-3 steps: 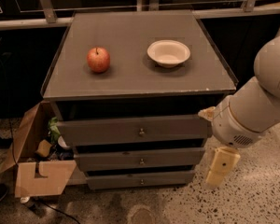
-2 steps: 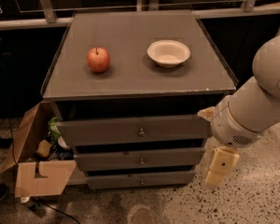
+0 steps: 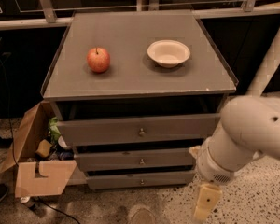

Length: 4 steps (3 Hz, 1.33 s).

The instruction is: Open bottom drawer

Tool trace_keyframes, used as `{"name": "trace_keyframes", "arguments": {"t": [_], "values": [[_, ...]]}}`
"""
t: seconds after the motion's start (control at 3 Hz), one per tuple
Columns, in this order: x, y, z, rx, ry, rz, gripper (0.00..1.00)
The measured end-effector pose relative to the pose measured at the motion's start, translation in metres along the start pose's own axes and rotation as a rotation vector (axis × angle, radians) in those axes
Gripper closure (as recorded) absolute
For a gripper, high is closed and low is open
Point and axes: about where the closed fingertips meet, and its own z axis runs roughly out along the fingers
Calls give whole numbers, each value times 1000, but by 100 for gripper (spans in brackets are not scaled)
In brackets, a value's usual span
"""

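Gripper point(image 3: 205, 203) hangs low right of bottom drawer point(image 3: 141, 179) — its state unclear; cardboard box point(image 3: 26, 133) holds clutter point(image 3: 50, 143).

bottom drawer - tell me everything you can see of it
The bottom drawer is the lowest and narrowest of the cabinet's three fronts. It is a dull grey, wood-like panel with a small round brass knob at its centre. It lies level under the middle drawer, just above the speckled floor, and looks shut or nearly so. Nothing touches it. The gripper hangs off its right end, apart from it.
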Motion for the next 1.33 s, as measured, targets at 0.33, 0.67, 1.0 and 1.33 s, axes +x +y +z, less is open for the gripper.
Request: {"name": "trace_keyframes", "arguments": {"t": [0.33,0.67,1.0,1.33], "values": [[10,11,61,-77,4,19,0],[10,11,61,-77,5,19,0],[20,17,89,-100,26,48,0],[34,19,136,-101,21,49,0]]}}
